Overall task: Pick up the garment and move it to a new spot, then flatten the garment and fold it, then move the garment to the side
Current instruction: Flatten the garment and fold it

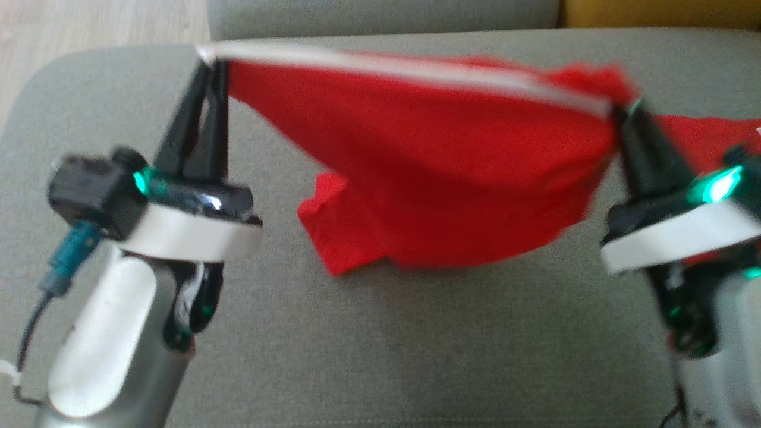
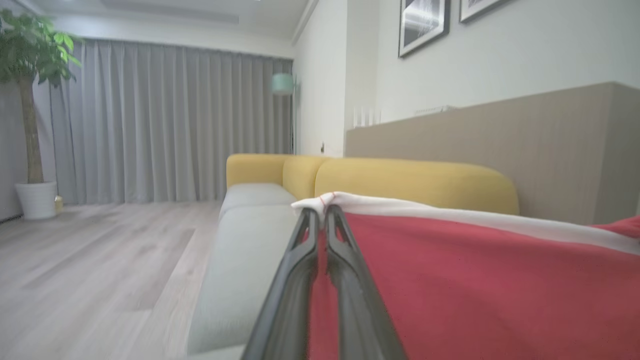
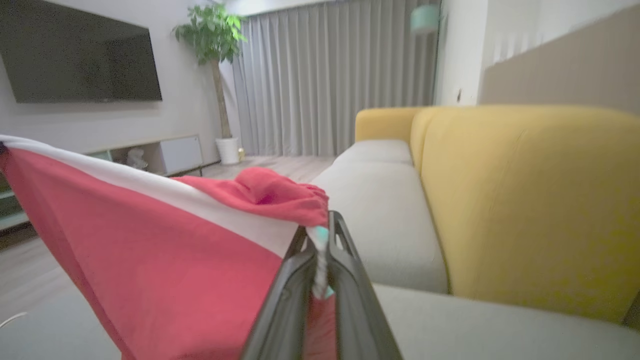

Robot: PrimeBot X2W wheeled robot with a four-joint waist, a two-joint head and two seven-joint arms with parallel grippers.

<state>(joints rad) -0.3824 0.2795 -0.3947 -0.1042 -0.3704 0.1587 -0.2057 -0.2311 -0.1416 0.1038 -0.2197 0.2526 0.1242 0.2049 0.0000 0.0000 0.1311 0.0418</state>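
The left jaws and right jaws each pinch the red garment (image 1: 440,178) taut over the sofa seat (image 1: 416,356); such thin corner grips may slip if pulled apart.

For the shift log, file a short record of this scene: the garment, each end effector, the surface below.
garment: red garment with a white band, lifted and stretched between both arms, lower part hanging
left end effector: shut on the band's left corner
right end effector: shut on the band's other end, with bunched red cloth beside it
surface: grey sofa seat under the garment
stage: lifted, not yet flattened or folded
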